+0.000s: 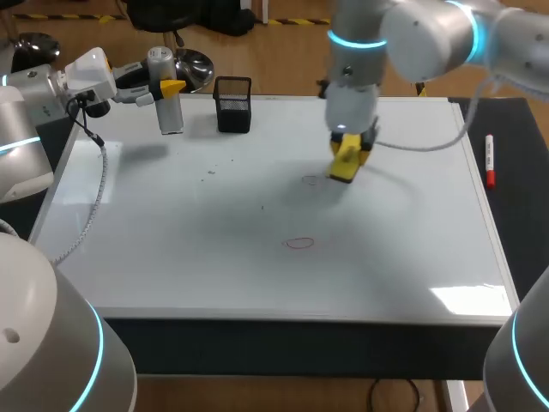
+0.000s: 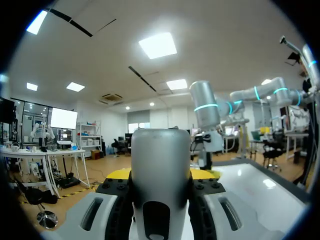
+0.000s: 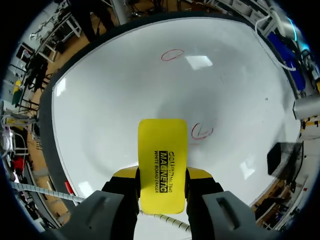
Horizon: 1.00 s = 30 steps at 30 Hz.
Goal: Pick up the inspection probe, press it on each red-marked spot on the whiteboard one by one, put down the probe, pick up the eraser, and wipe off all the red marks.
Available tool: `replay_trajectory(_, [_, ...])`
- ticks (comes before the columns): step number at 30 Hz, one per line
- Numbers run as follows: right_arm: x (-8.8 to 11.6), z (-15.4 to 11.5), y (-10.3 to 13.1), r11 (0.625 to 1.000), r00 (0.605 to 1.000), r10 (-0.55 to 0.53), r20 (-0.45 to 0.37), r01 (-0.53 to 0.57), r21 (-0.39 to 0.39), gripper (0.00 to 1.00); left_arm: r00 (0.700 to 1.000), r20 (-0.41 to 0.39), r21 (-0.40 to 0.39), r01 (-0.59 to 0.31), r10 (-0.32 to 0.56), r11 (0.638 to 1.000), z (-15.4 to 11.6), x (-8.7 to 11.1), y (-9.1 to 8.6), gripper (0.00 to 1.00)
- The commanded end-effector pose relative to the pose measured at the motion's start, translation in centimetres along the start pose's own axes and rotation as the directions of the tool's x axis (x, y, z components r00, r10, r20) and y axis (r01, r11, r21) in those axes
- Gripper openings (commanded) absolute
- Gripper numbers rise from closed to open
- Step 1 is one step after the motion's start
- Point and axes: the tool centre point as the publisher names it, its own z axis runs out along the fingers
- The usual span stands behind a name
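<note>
While upright near the far edge of the whiteboard (image 1: 257,283), gives no view of its inside: black mesh cup (image 1: 232,105). Just left of it, the probe (image 1: 171,116), a grey cylinder standing upright, pinched between the fingers of the left gripper (image 1: 167,89). Black print on the yellow eraser (image 3: 162,150), reading 'MAGNETIC WHITE BOARD ERASER'. Clamped at its rear from 2 sides by the right gripper (image 3: 162,176), front end down toward the board, just beside 1 faint red mark (image 3: 202,131); touching or not, cannot tell. Nearer the front edge, well apart, 1 red oval (image 3: 172,54). White and glossy, with ceiling lights mirrored in it. Off its right edge, on a black strip (image 1: 515,154), 1 red pen (image 1: 490,160).
</note>
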Motion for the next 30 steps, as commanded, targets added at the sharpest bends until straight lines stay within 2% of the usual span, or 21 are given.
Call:
replay_trajectory(1, [3.3,-0.7,-2.8,0.999,0.997,0.04,0.062,-0.039,-0.023,0.0,1.0,0.004,0.001,-0.002,0.002,1.0,0.1,0.1,-0.1,0.0])
replay_trajectory(11, [7.0,-2.7,-8.7,0.989,0.987,0.148,0.055,-0.149,0.014,0.0,1.0,0.004,0.001,-0.002,0.002,1.0,0.1,0.1,-0.1,0.0])
replay_trajectory(19, [8.5,-3.2,-12.7,0.978,0.977,0.208,0.046,-0.209,0.024,0.0,1.0,0.004,0.001,-0.002,0.002,1.0,0.1,0.1,-0.1,0.0])
replay_trajectory(30, [10.1,-2.6,-16.7,0.964,0.963,0.267,0.048,-0.266,-0.016,0.0,1.0,0.004,0.001,-0.002,0.002,1.0,0.1,0.1,-0.1,0.0])
